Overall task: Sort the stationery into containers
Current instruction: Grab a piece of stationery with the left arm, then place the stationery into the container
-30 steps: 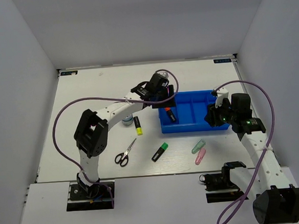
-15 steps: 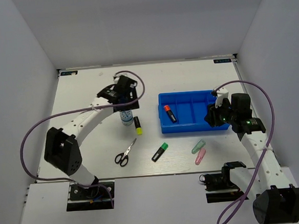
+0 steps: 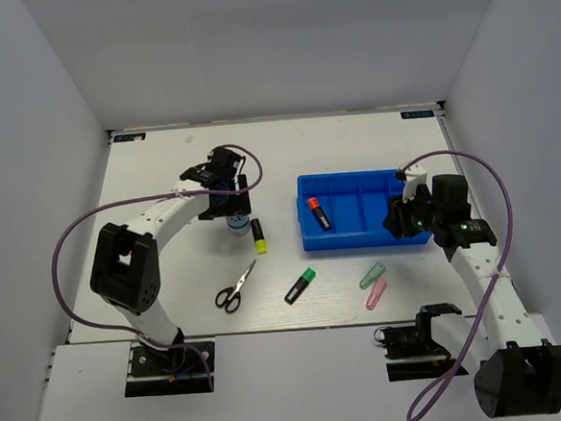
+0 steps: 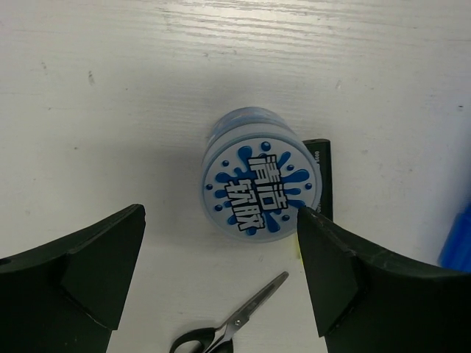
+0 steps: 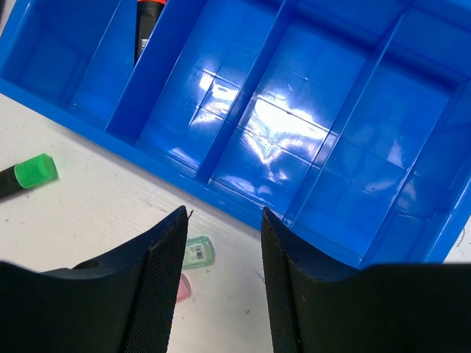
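Tub: rigid, light, smooth-walled, probably slippery; best pinched across its round side. Left gripper hung open above it; right gripper was open, empty, over bin.

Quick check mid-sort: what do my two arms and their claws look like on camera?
Both arms are white links with chunky black joint housings, left arm and right arm alike. A purple cable loops along each. The left claw has matte black wedge-shaped fingers; the right claw has black fingers with finely textured pads.
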Controlling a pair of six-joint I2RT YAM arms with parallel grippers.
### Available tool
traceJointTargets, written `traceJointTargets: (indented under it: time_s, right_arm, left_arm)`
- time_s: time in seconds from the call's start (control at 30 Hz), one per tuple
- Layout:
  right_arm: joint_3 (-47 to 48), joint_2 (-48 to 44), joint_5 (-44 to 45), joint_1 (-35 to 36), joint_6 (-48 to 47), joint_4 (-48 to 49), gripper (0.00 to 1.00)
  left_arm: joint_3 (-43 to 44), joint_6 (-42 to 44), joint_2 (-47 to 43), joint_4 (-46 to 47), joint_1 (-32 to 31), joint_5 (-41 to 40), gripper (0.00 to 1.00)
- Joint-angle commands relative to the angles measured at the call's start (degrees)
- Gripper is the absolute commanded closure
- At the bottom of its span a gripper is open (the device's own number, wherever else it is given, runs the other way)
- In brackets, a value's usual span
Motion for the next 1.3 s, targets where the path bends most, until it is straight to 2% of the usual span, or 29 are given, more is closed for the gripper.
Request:
traceJointTargets:
  time_s: [0.0,0.17,0.4,0.47,0.53,0.57,0.63,0.67,0.87,1.0,1.03,1.07,1.1,1.13,1.27]
  right_arm:
    - [0.1,0.4,-0.1,0.1,-0.5,0.7,0.52]
    - [0.1,0.7,0.1,0.0,-0.8,0.7,0.52]
    - [0.2,0.9,0.0,0.0,-0.9,0.7,0.52]
    - [0.1,0.7,-0.2,0.0,-1.0,0.6,0.52]
    - [0.0,0.9,-0.1,0.0,-0.9,0.6,0.52]
    - [0.1,0.9,-0.2,0.0,-1.0,0.6,0.52]
    - [0.1,0.9,-0.3,0.8,-0.9,0.5,0.52]
    - [0.1,0.7,-0.4,-0.1,-1.0,0.6,0.52]
    - [0.0,0.7,-0.6,0.0,-1.2,0.5,0.52]
    - [0.0,0.8,-0.6,0.2,-1.7,0.6,0.42]
    - [0.2,1.0,-0.4,0.1,-1.7,0.6,0.47]
    - [0.3,1.2,0.3,-0.2,-1.6,0.6,0.65]
    - [0.2,1.3,1.0,0.1,-1.5,0.9,0.92]
    - [0.1,1.0,1.8,0.1,-1.2,1.0,1.0]
    - [-0.6,0.0,11.1,0.0,2.5,4.3,1.0]
  left_arm:
    - [-0.6,1.1,-0.4,3.8,0.4,4.3,0.06]
    - [-1.7,0.6,0.9,5.6,1.1,7.9,0.06]
    - [-1.7,0.8,4.1,5.2,1.0,7.9,0.06]
    - [-2.4,0.7,4.8,5.6,0.9,6.2,0.11]
    - [-2.7,0.9,5.2,5.6,0.9,5.2,0.24]
    - [-2.7,0.9,5.2,5.7,1.0,5.1,0.55]
    - [-2.7,1.5,4.9,5.8,0.9,4.1,0.78]
    - [-2.4,2.2,4.5,5.8,1.0,3.9,0.98]
    - [-0.9,3.6,-2.1,5.3,-1.1,4.1,1.0]
    - [4.2,5.0,-5.5,5.6,-7.9,10.5,1.0]
    - [6.7,5.0,-5.3,5.7,-11.3,11.5,1.0]
    - [7.9,5.1,-4.6,5.9,-12.3,12.7,1.0]
    - [9.0,5.1,-3.5,6.1,-13.2,16.8,1.0]
    - [12.2,3.8,-2.9,7.1,-15.4,18.1,1.0]
    - [17.0,0.1,4.0,11.4,-18.5,24.8,1.0]
